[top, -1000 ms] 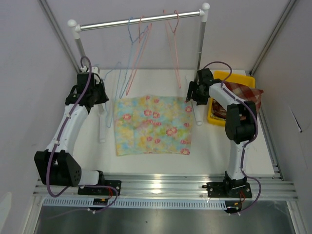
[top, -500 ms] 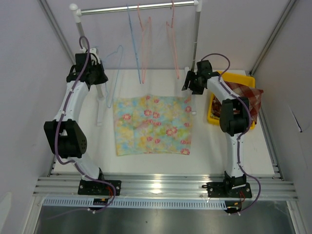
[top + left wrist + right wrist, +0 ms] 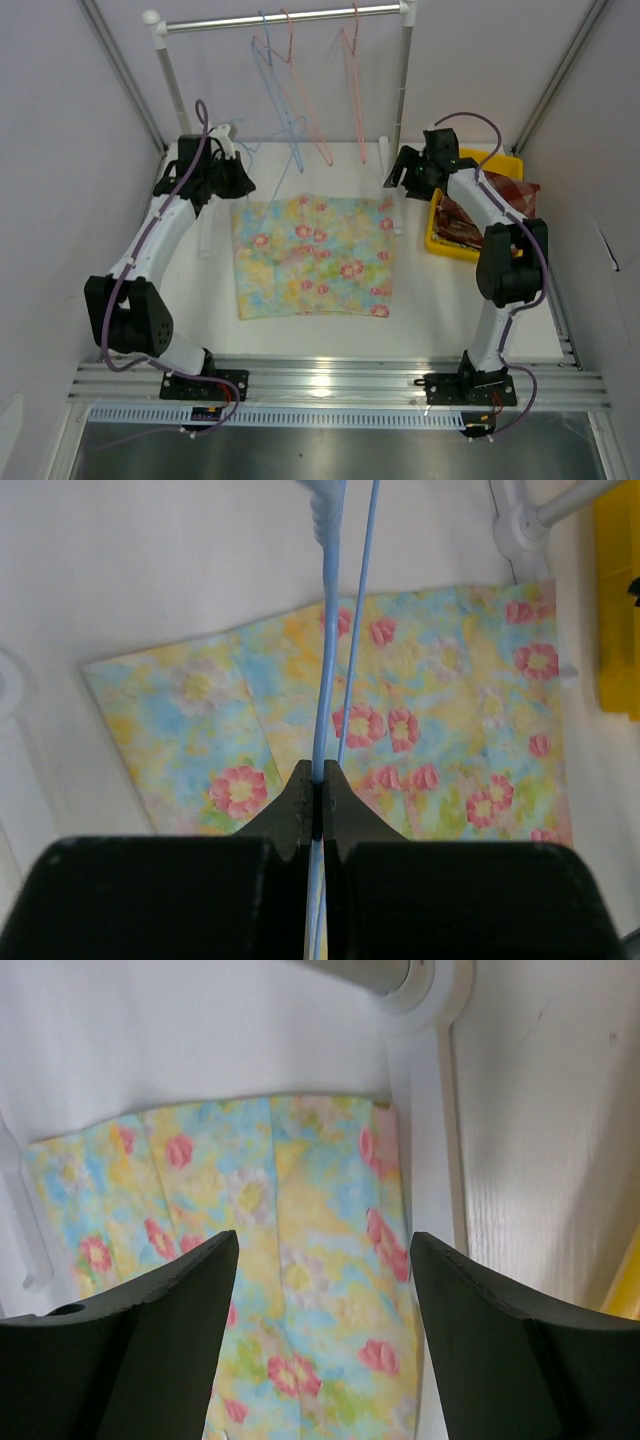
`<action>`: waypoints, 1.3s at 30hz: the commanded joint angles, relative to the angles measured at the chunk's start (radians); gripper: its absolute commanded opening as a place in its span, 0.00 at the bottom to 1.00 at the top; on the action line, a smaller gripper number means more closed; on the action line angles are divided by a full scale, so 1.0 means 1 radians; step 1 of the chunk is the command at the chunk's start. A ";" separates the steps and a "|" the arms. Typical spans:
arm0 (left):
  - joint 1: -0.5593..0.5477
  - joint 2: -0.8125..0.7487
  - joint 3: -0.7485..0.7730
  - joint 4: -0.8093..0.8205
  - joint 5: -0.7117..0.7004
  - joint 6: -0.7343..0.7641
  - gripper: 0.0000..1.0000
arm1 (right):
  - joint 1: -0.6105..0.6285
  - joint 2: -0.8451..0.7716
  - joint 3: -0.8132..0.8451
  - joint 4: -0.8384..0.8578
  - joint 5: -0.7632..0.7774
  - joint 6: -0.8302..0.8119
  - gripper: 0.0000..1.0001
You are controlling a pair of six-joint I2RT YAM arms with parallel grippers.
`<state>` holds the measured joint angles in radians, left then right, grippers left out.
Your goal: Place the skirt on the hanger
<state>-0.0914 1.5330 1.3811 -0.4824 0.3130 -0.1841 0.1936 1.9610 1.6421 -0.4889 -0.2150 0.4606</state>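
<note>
1. Table [image 3: 420,300]: white; everything below stands or lies on it.
2. Clothes rail [image 3: 280,17]: runs across the far edge. Its top is visible in the top view.
3. Skirt [image 3: 312,255]: floral, spread flat at mid-table, between the two arms. Neither gripper touches it.
4. Yellow bin [image 3: 500,160]: to the right of the skirt, holding a plaid cloth [image 3: 500,195]. The right arm covers part of it.
5. Pink hangers [image 3: 352,90]: hooked on the rail, well apart from the skirt.
6. Blue hanger [image 3: 327,660]: its wire is pinched in the left gripper and runs over the skirt's far edge in the left wrist view. You cannot tell whether its hook is on the rail.
7. Left gripper [image 3: 317,780]: jaws clamped on the blue hanger wire.
8. Right gripper [image 3: 322,1245]: jaws spread wide and empty, hovering above the skirt's far right corner beside the rail post.

Step in hand, as you may judge it: fetching the hanger, with the skirt not yet taken up.

Next move: you need the hanger brought to the waistband while the right gripper pinches the cloth's edge.

Hard to make out: which edge is the waistband, and whether the hanger has clips.
</note>
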 commanded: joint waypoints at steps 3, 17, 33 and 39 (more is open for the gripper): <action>-0.019 -0.203 -0.245 0.148 0.044 -0.109 0.00 | 0.027 -0.232 -0.157 0.049 0.038 0.018 0.76; -0.211 -0.297 -0.399 -0.056 0.316 0.061 0.00 | 0.124 -0.723 -0.613 -0.022 0.174 0.053 0.76; -0.550 -0.174 -0.534 -0.019 0.357 0.091 0.00 | 0.458 -0.968 -0.838 -0.140 0.373 0.187 0.69; -0.574 -0.099 -0.556 0.010 0.351 0.101 0.00 | 0.540 -0.950 -0.898 -0.139 0.427 0.237 0.66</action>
<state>-0.6617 1.4059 0.8341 -0.5274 0.6388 -0.1040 0.7044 1.0115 0.7601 -0.6350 0.1509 0.6533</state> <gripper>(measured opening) 0.023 0.669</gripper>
